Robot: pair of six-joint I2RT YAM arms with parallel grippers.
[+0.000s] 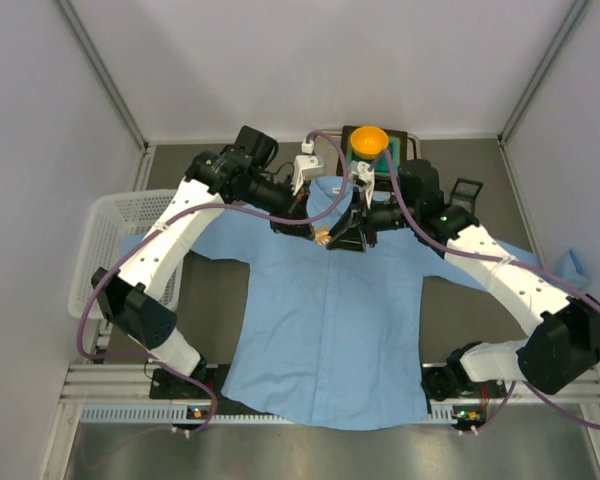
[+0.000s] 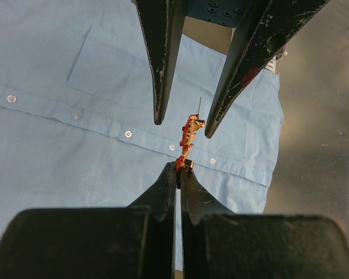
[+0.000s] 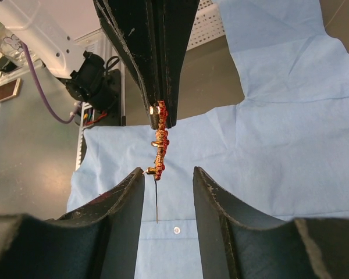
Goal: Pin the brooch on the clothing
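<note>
brooch x1 | shirt x1 | L gripper + R gripper = 2 | orange bowl x1 | wht basket x1

Bright, even light from overhead, shadows soft and short under the arms. Top view sharp corner to corner. Wrist views: closest foreground goes soft and dark, brooch and shirt crisp. Faint sheen on the bare grey table at frame right.
</note>
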